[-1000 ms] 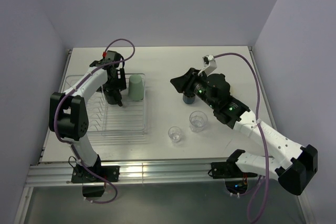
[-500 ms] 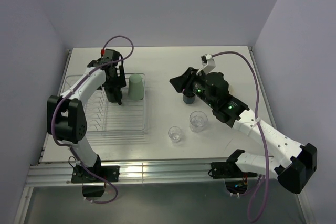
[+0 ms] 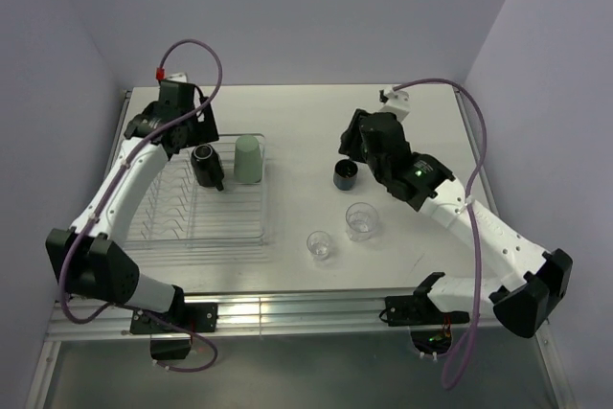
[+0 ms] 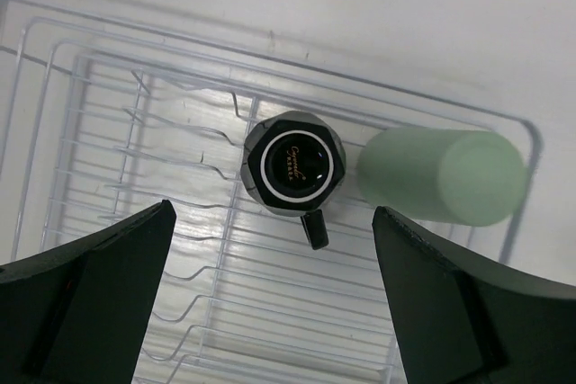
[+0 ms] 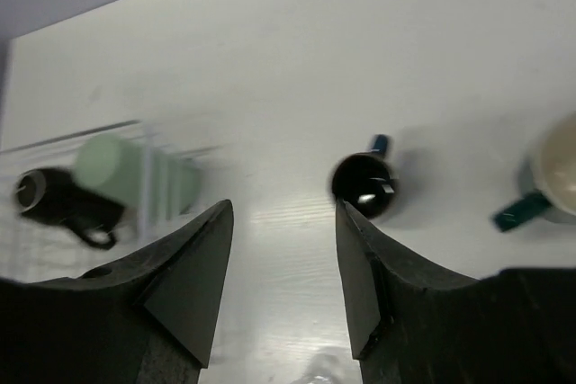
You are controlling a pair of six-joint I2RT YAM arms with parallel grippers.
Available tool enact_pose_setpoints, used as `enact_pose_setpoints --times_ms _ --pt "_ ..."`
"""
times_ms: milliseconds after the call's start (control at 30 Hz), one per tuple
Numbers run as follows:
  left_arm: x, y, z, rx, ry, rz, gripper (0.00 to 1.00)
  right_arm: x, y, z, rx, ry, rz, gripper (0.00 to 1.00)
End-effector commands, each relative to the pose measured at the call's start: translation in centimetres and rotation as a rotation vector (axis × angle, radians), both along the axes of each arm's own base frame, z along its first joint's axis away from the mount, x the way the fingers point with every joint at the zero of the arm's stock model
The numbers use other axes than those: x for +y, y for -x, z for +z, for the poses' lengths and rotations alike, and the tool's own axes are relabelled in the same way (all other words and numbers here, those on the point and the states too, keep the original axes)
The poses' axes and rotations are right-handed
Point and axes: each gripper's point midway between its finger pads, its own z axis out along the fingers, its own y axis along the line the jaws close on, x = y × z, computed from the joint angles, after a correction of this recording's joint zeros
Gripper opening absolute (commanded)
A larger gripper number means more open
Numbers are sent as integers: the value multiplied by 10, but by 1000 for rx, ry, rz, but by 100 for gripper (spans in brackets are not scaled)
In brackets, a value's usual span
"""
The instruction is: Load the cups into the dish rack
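The right gripper [image 5: 283, 213] is held spread and empty above the table [image 3: 287, 112]. The navy mug [image 5: 364, 185] is seen just beyond its fingertips, upright, with its short blue handle turned to the far side. This mug is judged to be the next cup to be taken. For a sound grasp, the gripper should be lowered with 1 finger inside the rim and 1 outside, on a side away from the handle, and the wall should be pinched firmly before it is lifted. The dark green mug [image 5: 553, 168], pale inside, is cut by the edge of the right wrist view and should not be knocked. The left gripper [image 4: 273, 213] is likewise held wide apart with nothing in it, above the dish rack [image 3: 235, 222]. There the black mug [image 3: 207, 164] is set bottom up, and the mint green tumbler [image 3: 248, 158] is placed just beside it. A clear tumbler [image 3: 360, 220] and a second clear tumbler [image 3: 320, 244] are found on the table, near each other.
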Motion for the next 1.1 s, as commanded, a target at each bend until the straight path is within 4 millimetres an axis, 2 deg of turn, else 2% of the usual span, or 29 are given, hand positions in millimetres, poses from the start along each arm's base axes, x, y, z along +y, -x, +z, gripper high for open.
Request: enact_pose_setpoints --times_ms 0,33,133,167,300,400,667,1067 --pt "-6 -3 61 -199 81 -6 99 -68 -7 -11 67 138 -233 57" --pt "-8 2 70 -230 105 -16 99 -88 -12 -16 89 145 -290 56" --pt "-21 9 88 -311 185 -70 99 -112 -17 -36 160 160 -338 54" --pt "-27 12 92 -324 213 -101 99 -127 -21 -42 181 159 -376 53" --pt "-31 20 102 -356 239 -131 99 -144 -32 -63 240 170 -405 53" --pt "-31 26 104 -368 242 -141 99 -148 -41 -79 293 186 -403 51" --pt "-33 31 94 -355 248 -155 99 -155 -48 -118 384 221 -416 50" --pt "-34 30 87 -341 247 -157 99 -157 -69 -153 468 231 -413 50"
